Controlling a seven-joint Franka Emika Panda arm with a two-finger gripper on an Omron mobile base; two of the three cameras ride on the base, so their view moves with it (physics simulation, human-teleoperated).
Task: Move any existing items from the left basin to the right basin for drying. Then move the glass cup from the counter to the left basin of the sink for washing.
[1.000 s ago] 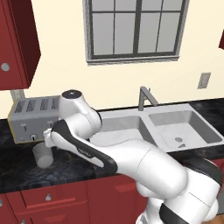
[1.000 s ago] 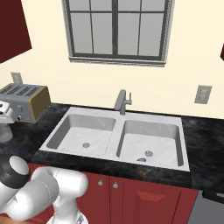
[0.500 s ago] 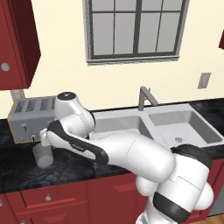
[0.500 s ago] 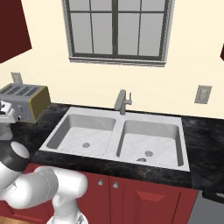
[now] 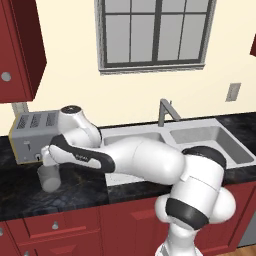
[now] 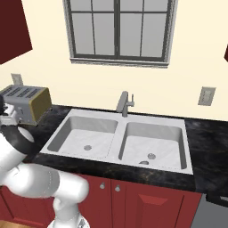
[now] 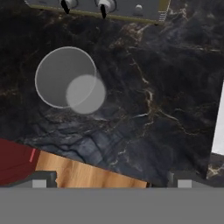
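Note:
The glass cup point(image 5: 50, 178) stands upright on the black counter point(image 5: 75, 187) in front of the toaster. My gripper point(image 5: 46, 163) hangs just above it, open. In the hand view I look down into the glass cup point(image 7: 65, 78), which lies up and left of the open gripper point(image 7: 111, 179); nothing is between the fingers. The sink point(image 6: 191, 165) shows its left basin point(image 6: 71, 133) holding just its drain. A tiny grey item point(image 6: 143, 163) rests in the right basin point(image 6: 171, 138) near the front wall.
A silver toaster point(image 5: 31, 134) stands right behind the cup, its levers at the top of the hand view point(image 7: 103, 8). The grey faucet point(image 6: 124, 103) rises behind the sink. The counter's front edge and red cabinets point(image 7: 17, 159) lie just below the cup.
The arm's elbow and forearm have swung left and higher. The hand has stayed over the cup, jaws open. The cup has not moved.

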